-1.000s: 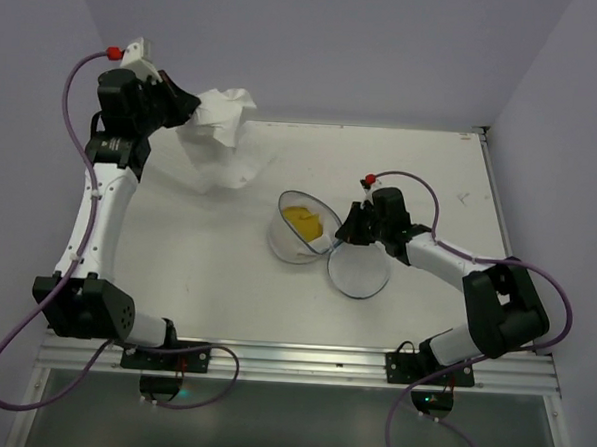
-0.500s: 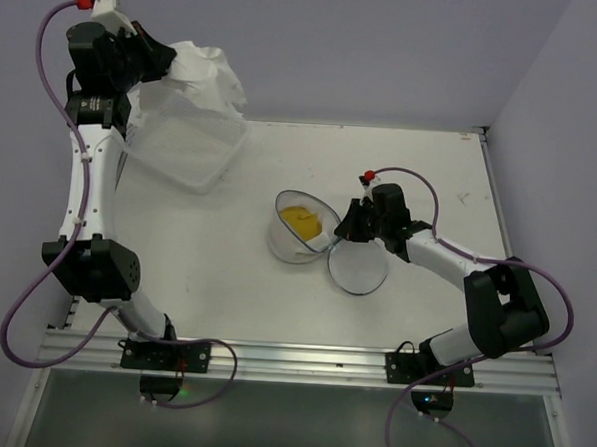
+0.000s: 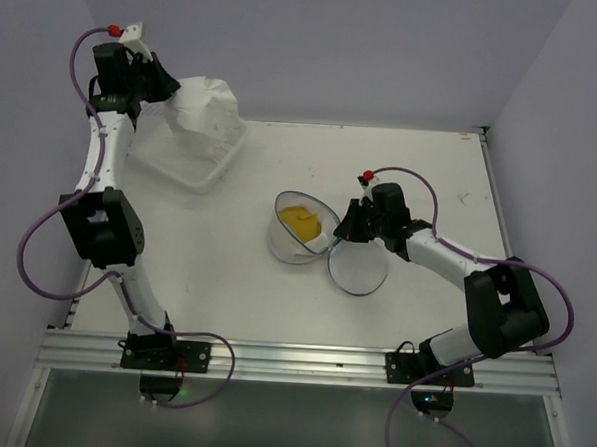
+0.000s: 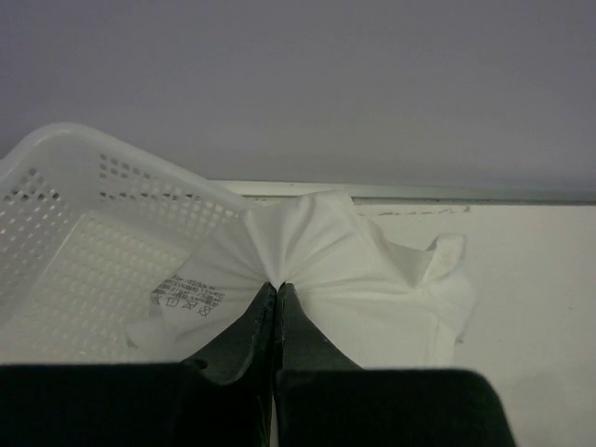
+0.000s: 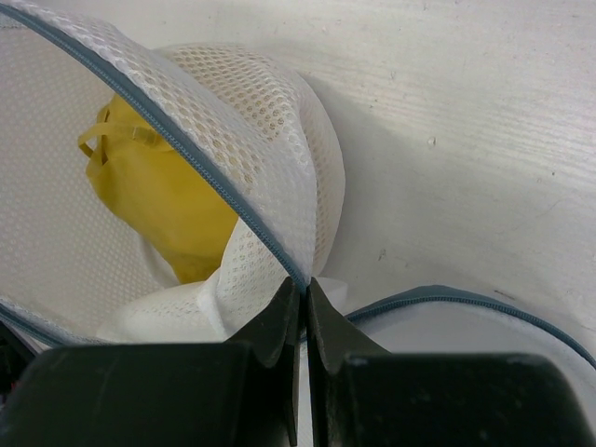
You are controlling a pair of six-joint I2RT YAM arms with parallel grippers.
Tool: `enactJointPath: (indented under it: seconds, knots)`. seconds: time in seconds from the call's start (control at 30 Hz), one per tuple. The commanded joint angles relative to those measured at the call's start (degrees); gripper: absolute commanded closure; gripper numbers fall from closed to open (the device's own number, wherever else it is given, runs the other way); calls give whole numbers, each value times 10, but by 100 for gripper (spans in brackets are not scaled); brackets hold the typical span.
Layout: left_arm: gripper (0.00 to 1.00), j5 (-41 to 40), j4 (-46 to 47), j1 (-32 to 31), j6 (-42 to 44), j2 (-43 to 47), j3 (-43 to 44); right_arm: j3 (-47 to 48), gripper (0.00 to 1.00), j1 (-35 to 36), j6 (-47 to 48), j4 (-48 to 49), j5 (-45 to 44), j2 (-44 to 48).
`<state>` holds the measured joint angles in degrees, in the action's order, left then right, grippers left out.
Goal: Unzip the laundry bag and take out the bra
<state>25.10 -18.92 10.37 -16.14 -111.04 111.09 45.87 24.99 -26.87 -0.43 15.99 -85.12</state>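
**A:** Right wrist view: right gripper point(image 5: 303, 285) clenched on the zipper rim point(image 5: 200, 168) of the laundry bag point(image 5: 270, 121); yellow bra point(image 5: 158, 200) inside, up-left of its fingertips.
**B:** Changed?
**A:** Left gripper point(image 4: 277, 291), pinching a white cloth point(image 4: 363, 270), has swung it over the basket point(image 4: 74, 177). Bag open, bra not out.
**B:** Writing?
**A:** Care label point(image 4: 186, 294) left of those fingertips, print too small to read.

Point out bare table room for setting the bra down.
Free: the near-left table between left arm and laundry bag; the far-right corner beyond the right gripper. Crowded: the centre, and far-left with basket and cloth.
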Motion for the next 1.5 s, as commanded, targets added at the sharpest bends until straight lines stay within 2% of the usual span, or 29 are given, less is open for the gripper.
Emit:
enactJointPath:
  seconds: [0.0,0.17,0.27,0.3,0.37,0.4,0.43,0.5,0.57,0.7,0.83,0.87,0.93,0.97,1.13,1.27,1.47]
  knots:
    - [100,-42,10,17,77,-29,11,16,97,0,11,-12,4,-3]
    - [100,-123,-9,20,96,-92,15,18,97,0,13,-18,2,-6]
    - [79,-162,-13,21,86,-112,11,19,97,-1,13,-19,4,-6]
    - [65,-173,-14,21,81,-111,11,20,97,-1,15,-20,4,-4]
    - [50,-188,-10,20,67,-96,0,22,97,0,16,-20,6,-1]
    - [34,-189,-9,20,63,-88,-6,22,97,-1,17,-19,7,1]
    - [27,-195,-9,20,49,-78,-22,25,97,0,18,-19,9,0]
    - [16,-204,-12,18,31,-38,-43,28,97,0,20,-19,15,-1]
    - [12,-204,-16,8,9,18,-83,33,97,0,21,-19,17,-4]
    - [8,-196,-32,-40,-18,114,-151,41,98,1,33,-27,9,-3]
    - [11,-210,-35,-154,-41,200,-233,56,100,6,44,-37,-3,-3]
    - [12,-214,-34,-204,-49,227,-249,58,100,7,45,-38,-7,-2]
    - [16,-224,-34,-260,-68,255,-285,62,100,13,47,-39,-12,-2]
    - [18,-234,-34,-316,-74,261,-293,63,100,13,47,-38,-12,0]
    - [30,-306,-39,-484,-103,250,-335,74,100,28,52,-34,-12,-5]
    - [34,-362,-59,-538,-89,204,-328,77,100,37,52,-30,-15,-7]
    - [40,-390,-71,-557,-60,151,-320,66,100,40,51,-29,-20,5]
